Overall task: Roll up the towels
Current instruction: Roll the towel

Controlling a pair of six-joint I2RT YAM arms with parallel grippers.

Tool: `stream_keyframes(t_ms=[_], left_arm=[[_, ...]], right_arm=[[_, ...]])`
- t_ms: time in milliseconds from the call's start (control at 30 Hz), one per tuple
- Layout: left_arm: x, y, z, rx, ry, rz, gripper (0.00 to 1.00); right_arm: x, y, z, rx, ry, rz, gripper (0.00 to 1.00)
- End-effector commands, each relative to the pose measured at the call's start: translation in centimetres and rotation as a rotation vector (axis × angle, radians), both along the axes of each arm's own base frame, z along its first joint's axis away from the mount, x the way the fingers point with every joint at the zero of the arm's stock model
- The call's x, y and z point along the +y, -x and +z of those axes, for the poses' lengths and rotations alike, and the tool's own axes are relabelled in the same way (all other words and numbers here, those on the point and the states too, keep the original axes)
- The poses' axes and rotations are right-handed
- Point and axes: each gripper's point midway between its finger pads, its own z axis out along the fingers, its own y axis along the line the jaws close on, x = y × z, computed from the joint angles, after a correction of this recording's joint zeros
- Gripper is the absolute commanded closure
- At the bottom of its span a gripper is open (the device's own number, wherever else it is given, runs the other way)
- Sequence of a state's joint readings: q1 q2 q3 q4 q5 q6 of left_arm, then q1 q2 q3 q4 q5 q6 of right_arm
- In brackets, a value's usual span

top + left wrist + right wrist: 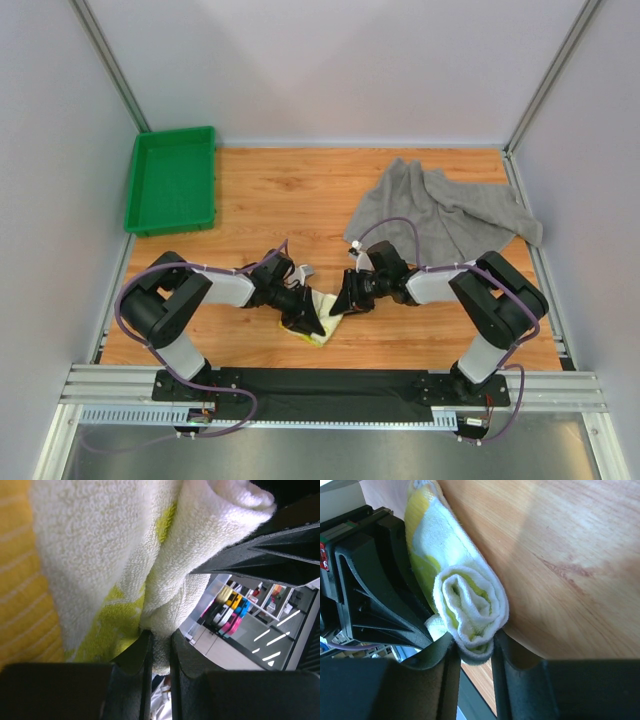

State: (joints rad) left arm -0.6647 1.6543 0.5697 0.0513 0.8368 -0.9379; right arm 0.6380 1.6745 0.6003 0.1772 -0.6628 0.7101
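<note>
Both arms fold inward at the elbows, wrists low, meeting front-centre on the wooden table (280,195). Grey terry towel (440,210) lies crumpled back-R, one corner at the R edge. Green tray (172,180) sits at the back-L corner, w/ wood showing btwn them. White-yellow towel (320,337), rolled, lies near the front edge. L gripper (161,645) is nearly closed, pinching its cloth. R gripper (476,650) is narrow, clamped on the roll's spiral end.
</note>
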Motion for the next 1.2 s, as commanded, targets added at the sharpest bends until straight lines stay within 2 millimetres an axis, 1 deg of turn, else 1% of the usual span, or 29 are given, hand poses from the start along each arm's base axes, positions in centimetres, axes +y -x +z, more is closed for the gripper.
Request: stream_keyframes(t_ms=[0, 33, 67, 100, 133, 167, 200, 233, 300, 333, 367, 400, 433, 467, 500, 567, 600, 633, 667, 700, 733, 767, 800, 867, 967, 1000, 1067, 1133, 1167], left_arm=[[0.0, -0.5, 0.3, -0.031, 0.009, 0.006, 0.86], [0.2, -0.8, 0.1, -0.049, -0.017, 0.015, 0.78], [0.3, -1.1, 0.3, -0.094, -0.023, 0.008, 0.74], [0.9, -0.6, 0.1, -0.068, -0.074, 0.001, 0.71], [1.4, -1.0, -0.2, -0.104, -0.107, 0.0, 0.64], [1.5, -1.2, 0.2, -0.124, -0.118, -0.004, 0.61], [2.0, -1.1, 0.3, -0.118, -0.153, -0.006, 0.58], [2.4, -1.3, 0.2, -0.149, -0.181, -0.009, 0.55], [3.0, -1.5, 0.8, -0.168, -0.22, -0.011, 0.52], [3.4, -1.7, 0.6, -0.197, -0.251, -0.013, 0.49], [3.7, -1.5, 1.0, -0.204, -0.271, -0.018, 0.48], [3.7, -1.9, 1.5, -0.23, -0.279, -0.017, 0.47], [3.9, -2.0, 1.5, -0.262, -0.306, -0.022, 0.47], [4.2, -1.9, 2.0, -0.278, -0.325, -0.027, 0.47], [4.2, -2.7, 2.4, -0.326, -0.35, -0.017, 0.47], [4.3, -2.6, 3.5, -0.397, -0.383, -0.042, 0.49], [4.0, -3.1, 4.5, -0.448, -0.386, -0.041, 0.49], [3.9, -3.2, 4.7, -0.521, -0.424, -0.058, 0.5], [3.9, -3.2, 5.6, -0.569, -0.43, -0.065, 0.5], [3.6, -4.0, 6.6, -0.637, -0.453, -0.051, 0.5], [3.0, -3.3, 7.1, -0.677, -0.445, -0.085, 0.5], [2.5, -3.4, 7.8, -0.706, -0.435, -0.089, 0.5], [2.1, -2.8, 7.9, -0.727, -0.431, -0.114, 0.51], [1.3, -2.5, 7.9, -0.742, -0.413, -0.132, 0.51], [0.0, -1.4, 7.2, -0.743, -0.399, -0.181, 0.51], [-0.3, -1.1, 7.0, -0.74, -0.395, -0.193, 0.52], [-1.3, -0.4, 6.2, -0.721, -0.39, -0.222, 0.56], [-1.6, 0.1, 5.5, -0.707, -0.406, -0.238, 0.56], [-1.8, 0.1, 4.8, -0.695, -0.423, -0.246, 0.56]], right_arm=[[0.4, -0.6, -0.5, -0.015, 0.024, -0.007, 0.73], [0.5, -0.6, -0.4, -0.015, 0.027, -0.01, 0.75], [0.3, -0.5, -0.6, -0.002, 0.04, -0.013, 0.76], [0.3, -0.8, -0.5, -0.011, 0.048, -0.021, 0.77], [0.2, -0.8, -0.5, -0.008, 0.057, -0.024, 0.78], [0.1, -0.8, -0.5, -0.009, 0.065, -0.026, 0.78], [0.0, -1.0, -0.3, -0.01, 0.08, -0.035, 0.79], [0.0, -1.0, -0.2, -0.011, 0.088, -0.037, 0.79], [-0.4, -1.0, -0.3, -0.007, 0.121, -0.044, 0.8], [-0.1, -1.5, 0.3, -0.029, 0.114, -0.045, 0.8], [-0.6, -0.9, 0.0, -0.003, 0.146, -0.041, 0.8], [-0.6, -0.9, 0.0, -0.009, 0.159, -0.044, 0.8], [-0.4, -1.2, 0.4, -0.019, 0.16, -0.043, 0.8], [-0.6, -0.9, 0.4, -0.014, 0.182, -0.043, 0.81], [-0.6, -1.0, 0.5, -0.018, 0.188, -0.043, 0.81], [-0.6, -0.9, 0.8, -0.021, 0.213, -0.04, 0.81], [-0.5, -0.9, 1.0, -0.024, 0.218, -0.039, 0.81], [-0.5, -0.9, 1.1, -0.027, 0.223, -0.039, 0.81], [-0.5, -0.8, 1.4, -0.03, 0.236, -0.037, 0.81], [-0.4, -0.8, 1.5, -0.032, 0.239, -0.036, 0.81], [-0.4, -0.9, 1.7, -0.035, 0.244, -0.037, 0.81], [-0.4, -0.8, 1.7, -0.033, 0.254, -0.036, 0.81], [-0.3, -0.8, 1.7, -0.033, 0.256, -0.034, 0.82], [-0.2, -0.6, 1.7, -0.031, 0.261, -0.028, 0.83], [0.0, -0.6, 1.7, -0.028, 0.269, -0.022, 0.83], [0.1, -0.6, 1.6, -0.028, 0.271, -0.021, 0.83], [0.2, -0.5, 1.6, -0.026, 0.273, -0.018, 0.83], [0.3, -0.4, 1.7, -0.029, 0.27, -0.012, 0.83], [0.4, -0.3, 1.6, -0.027, 0.272, -0.009, 0.83]])
